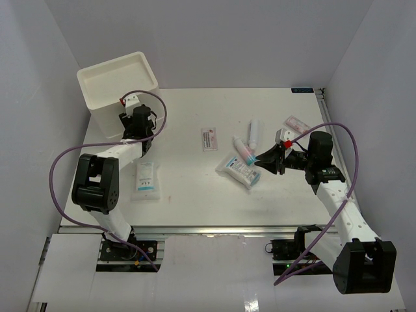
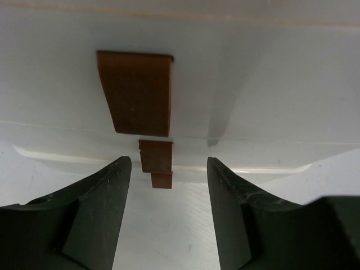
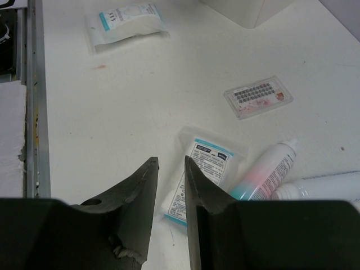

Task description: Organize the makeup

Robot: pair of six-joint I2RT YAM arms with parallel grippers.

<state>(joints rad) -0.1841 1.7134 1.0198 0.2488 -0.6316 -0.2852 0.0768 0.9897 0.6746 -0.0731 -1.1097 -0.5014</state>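
the left claw (image 2: 169,169) is gaping, empty, facing the brown tab (image 2: 135,93) on the white box (image 1: 120,84), likely to pull a drawer. the right claw (image 3: 171,169) is hovering, barely parted and empty, over a sachet (image 3: 205,163) lying beside the tubes (image 3: 264,174) on the counter (image 3: 112,112).

White table (image 1: 188,188), white box (image 1: 117,81) with brown tab (image 2: 135,93). Sachets (image 3: 125,19) white with teal edges, tube (image 3: 264,171) fading white through pink to teal. Clear packet (image 3: 259,97) with black rows and pink print; purple cables (image 1: 62,162).
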